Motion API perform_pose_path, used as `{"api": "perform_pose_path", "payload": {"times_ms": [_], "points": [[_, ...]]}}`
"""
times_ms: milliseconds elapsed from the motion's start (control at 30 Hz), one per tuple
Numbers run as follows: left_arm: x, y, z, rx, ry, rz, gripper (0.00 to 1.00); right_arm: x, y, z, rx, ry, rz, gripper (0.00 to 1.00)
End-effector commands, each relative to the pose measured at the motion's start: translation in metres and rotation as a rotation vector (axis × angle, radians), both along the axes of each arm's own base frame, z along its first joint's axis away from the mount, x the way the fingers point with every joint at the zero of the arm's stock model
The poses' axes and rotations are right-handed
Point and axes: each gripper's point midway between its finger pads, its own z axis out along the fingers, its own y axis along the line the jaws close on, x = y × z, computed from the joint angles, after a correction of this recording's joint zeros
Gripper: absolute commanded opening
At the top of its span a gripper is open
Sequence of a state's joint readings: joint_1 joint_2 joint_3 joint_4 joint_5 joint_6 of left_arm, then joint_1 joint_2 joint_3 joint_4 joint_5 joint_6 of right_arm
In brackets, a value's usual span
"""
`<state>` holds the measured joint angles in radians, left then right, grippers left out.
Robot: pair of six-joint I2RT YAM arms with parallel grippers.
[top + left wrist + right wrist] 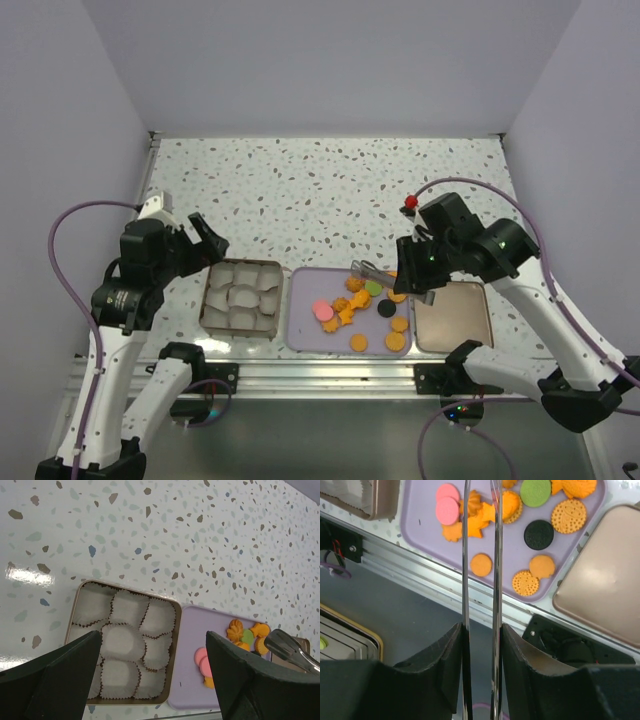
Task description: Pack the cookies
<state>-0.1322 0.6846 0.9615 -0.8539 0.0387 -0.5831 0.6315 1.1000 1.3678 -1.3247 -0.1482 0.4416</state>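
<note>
The cookies (357, 308) lie loose on a purple tray (303, 300): several orange discs and star shapes, two pink discs (446, 505), a green disc (535, 492) and a black disc (538, 534). My right gripper (480, 627) holds metal tongs (466, 555), whose arms reach out over the cookies; the tips are out of the right wrist view. In the top view the tongs (375, 272) hover over the tray's far part. My left gripper (154, 640) is open and empty above a brown box (75, 605) of white paper cups, all empty.
A tan lid (452, 315) lies right of the purple tray, also in the right wrist view (600, 580). The box (240, 297) sits left of the tray. A small red object (409, 204) shows near the right arm. The metal rail runs along the near table edge.
</note>
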Motion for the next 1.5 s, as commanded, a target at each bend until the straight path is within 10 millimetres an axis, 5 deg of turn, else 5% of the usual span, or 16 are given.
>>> {"api": "perform_pose_path", "payload": {"times_ms": [0, 567, 1467], "points": [[-0.002, -0.004, -0.002, -0.001, -0.002, -0.029, 0.91, -0.022, -0.018, -0.012, -0.060, 0.063, -0.017, 0.38], [-0.010, -0.002, -0.009, 0.000, 0.009, -0.023, 0.91, -0.029, -0.029, -0.047, -0.155, 0.145, -0.033, 0.43], [-0.022, 0.008, -0.009, 0.042, 0.015, 0.001, 0.92, -0.024, 0.018, -0.059, -0.002, 0.219, 0.012, 0.45]]}}
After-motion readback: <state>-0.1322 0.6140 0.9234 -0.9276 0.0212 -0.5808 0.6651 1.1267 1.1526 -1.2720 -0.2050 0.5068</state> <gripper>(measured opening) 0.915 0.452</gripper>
